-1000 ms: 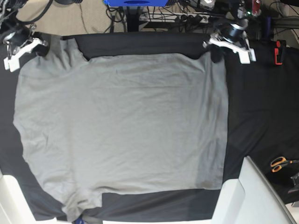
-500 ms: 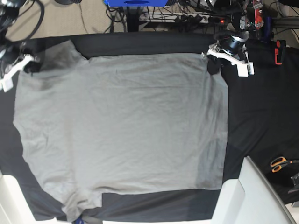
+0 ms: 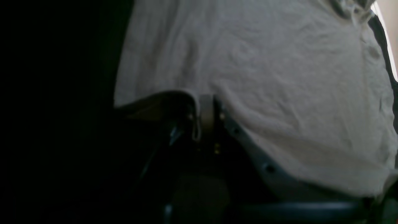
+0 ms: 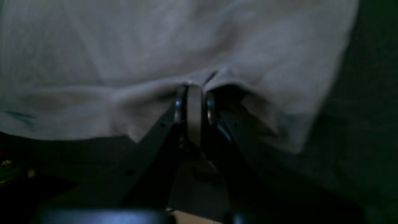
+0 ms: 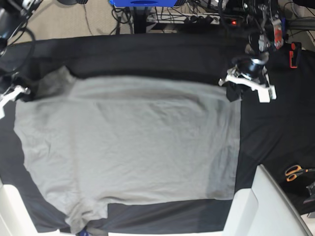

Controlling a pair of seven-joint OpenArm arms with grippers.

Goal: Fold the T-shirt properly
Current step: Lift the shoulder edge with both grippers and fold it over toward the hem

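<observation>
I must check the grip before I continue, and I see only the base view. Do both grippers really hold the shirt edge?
Observer: Yes for the left gripper: its wrist view shows the jaws shut on a pinched fold of the shirt.
Operator: And the right one? It is almost out of my picture.
Observer: The right gripper is also shut on the shirt; the cloth bunches into a small peak at its tips.
Operator: Does the cloth hang free under the right gripper?
Observer: A loose flap droops beside its tips, over the dark table cloth.
</observation>
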